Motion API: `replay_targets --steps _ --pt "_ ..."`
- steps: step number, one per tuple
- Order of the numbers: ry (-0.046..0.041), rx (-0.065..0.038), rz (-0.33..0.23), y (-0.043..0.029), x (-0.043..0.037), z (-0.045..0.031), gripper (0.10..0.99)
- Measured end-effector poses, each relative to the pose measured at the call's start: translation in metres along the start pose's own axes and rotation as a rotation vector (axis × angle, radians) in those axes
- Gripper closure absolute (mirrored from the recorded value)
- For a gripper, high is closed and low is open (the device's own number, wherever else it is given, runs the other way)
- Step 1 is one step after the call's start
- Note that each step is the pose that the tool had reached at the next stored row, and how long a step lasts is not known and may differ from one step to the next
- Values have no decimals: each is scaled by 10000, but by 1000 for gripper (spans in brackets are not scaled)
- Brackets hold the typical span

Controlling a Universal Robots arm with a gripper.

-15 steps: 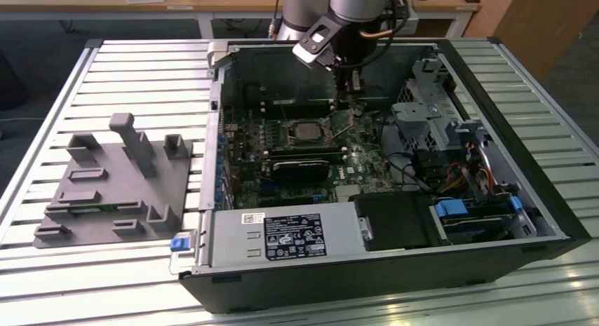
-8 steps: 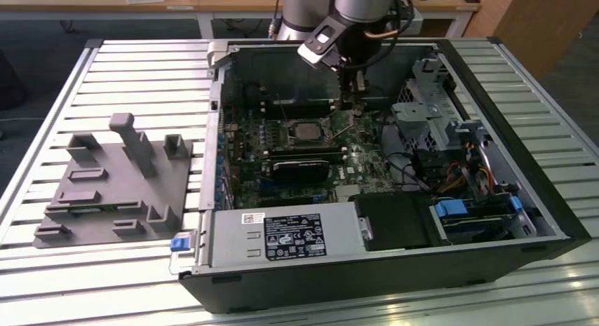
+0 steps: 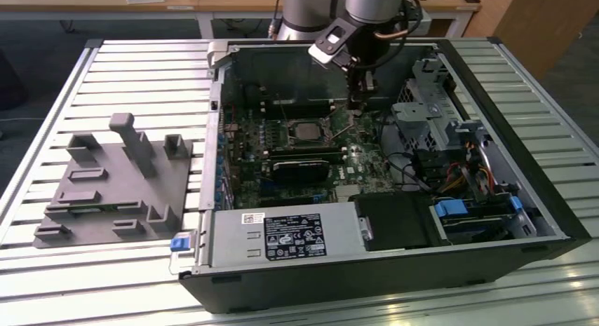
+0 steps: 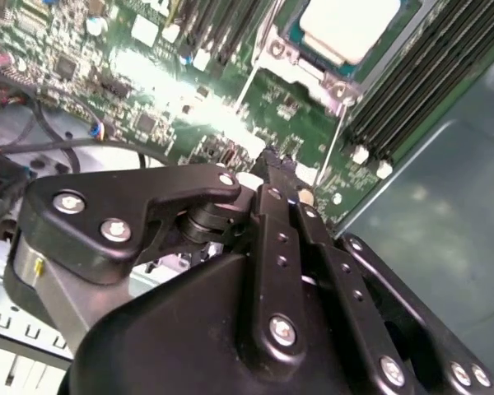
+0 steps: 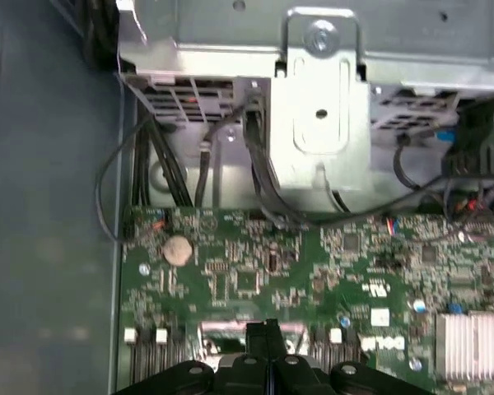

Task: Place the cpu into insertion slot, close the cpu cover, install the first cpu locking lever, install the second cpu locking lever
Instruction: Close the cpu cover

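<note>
Colours noted: circuit board (image 5: 230,284) green, speckled with small black and silver parts. The cpu (image 4: 346,25) top is dull silver-grey, pale under glare; cpu cover (image 4: 309,72) silvery. The memory slots (image 4: 407,90) are black with white end clips. The end effector (image 4: 272,169) is matt black with bright silver screw heads. The computer case (image 3: 374,284) is black outside, grey metal inside. The power supply (image 3: 280,236) is silver with a black-and-white label; tab (image 3: 181,242) blue. The table (image 3: 122,73) is pale grey, ribbed in parallel slats. The fixture block (image 3: 112,186) is plain mid-grey. The coin cell (image 5: 177,249) is silver.
</note>
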State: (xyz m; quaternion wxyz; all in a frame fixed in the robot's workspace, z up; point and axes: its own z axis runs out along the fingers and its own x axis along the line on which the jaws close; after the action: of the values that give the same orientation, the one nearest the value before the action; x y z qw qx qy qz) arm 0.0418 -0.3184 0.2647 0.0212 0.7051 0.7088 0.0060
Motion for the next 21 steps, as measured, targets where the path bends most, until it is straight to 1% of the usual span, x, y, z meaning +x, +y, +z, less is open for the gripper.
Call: replay_targets --steps 5,12,16,21 --pt "-23 2 -2 44 30 43 980" --pt "-21 1 -23 120 57 79 980" --pt "-15 -2 -210 140 60 100 980" --pt "-14 6 -213 190 75 128 980"
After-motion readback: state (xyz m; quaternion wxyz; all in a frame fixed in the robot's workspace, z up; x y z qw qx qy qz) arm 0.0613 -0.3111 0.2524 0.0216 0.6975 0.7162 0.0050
